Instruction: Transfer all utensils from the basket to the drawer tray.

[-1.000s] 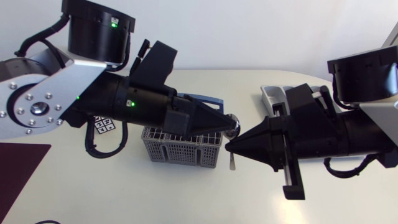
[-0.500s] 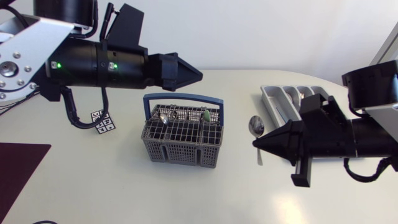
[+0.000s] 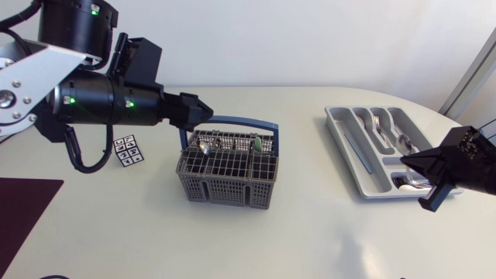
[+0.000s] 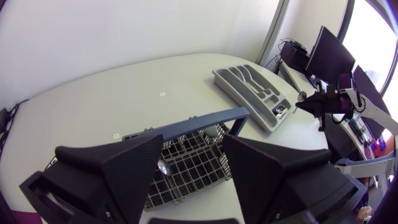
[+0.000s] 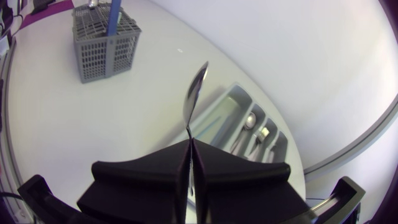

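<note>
A grey wire basket (image 3: 229, 169) with a blue handle stands mid-table, holding a spoon (image 3: 203, 146) and a green-handled utensil (image 3: 254, 143). My left gripper (image 3: 203, 112) hovers open over its back left corner. In the left wrist view the basket (image 4: 186, 171) lies under the spread left gripper (image 4: 193, 142). My right gripper (image 3: 404, 161) is over the front right part of the grey drawer tray (image 3: 347, 136), shut on a metal spoon (image 5: 194, 93) that sticks out ahead of the right gripper (image 5: 189, 143).
The tray holds forks (image 3: 380, 124), spoons (image 3: 403, 143) and a knife (image 3: 353, 145) in separate compartments. A small marker tag (image 3: 128, 149) lies left of the basket. A dark maroon mat (image 3: 23, 209) covers the front left corner.
The two grippers were tip to tip at the spoon beside the basket. My left gripper opened and drew back left. The right one carried the spoon rightwards to the tray.
</note>
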Controlling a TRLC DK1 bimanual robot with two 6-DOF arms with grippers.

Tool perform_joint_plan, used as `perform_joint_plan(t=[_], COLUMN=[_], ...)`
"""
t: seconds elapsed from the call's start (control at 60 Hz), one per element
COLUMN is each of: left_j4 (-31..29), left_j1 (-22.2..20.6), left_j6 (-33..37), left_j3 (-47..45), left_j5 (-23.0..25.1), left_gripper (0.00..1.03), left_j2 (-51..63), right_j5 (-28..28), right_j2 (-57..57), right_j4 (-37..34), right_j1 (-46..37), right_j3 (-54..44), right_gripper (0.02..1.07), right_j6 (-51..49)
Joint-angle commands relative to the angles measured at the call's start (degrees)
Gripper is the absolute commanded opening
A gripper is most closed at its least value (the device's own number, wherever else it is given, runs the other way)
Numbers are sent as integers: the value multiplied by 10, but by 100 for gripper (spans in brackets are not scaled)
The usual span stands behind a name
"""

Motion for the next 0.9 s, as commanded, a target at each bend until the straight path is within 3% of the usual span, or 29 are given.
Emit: perform_joint_plan(t=[0.0, 0.3, 0.733, 0.833, 0.883], left_j4=[-5, -7, -16, -16, -16], left_j1=[5, 3, -3, -6, -8], left_j6=[5, 0, -8, -8, -8], left_j3=[-23, -42, -42, -44, -46], left_j5=[-5, -20, -25, -26, -27], left_gripper=[68, 68, 68, 68, 68], left_j2=[9, 20, 20, 22, 24], right_j5=[11, 35, 59, 73, 82], right_j2=[43, 203, 373, 394, 404], right_j4=[53, 257, 392, 418, 431], right_j1=[-40, -112, -156, -156, -155], right_j3=[-25, -24, 17, 12, 9], right_gripper=[8, 8, 8, 10, 17], right_j6=[-56, -120, -171, -180, -181])
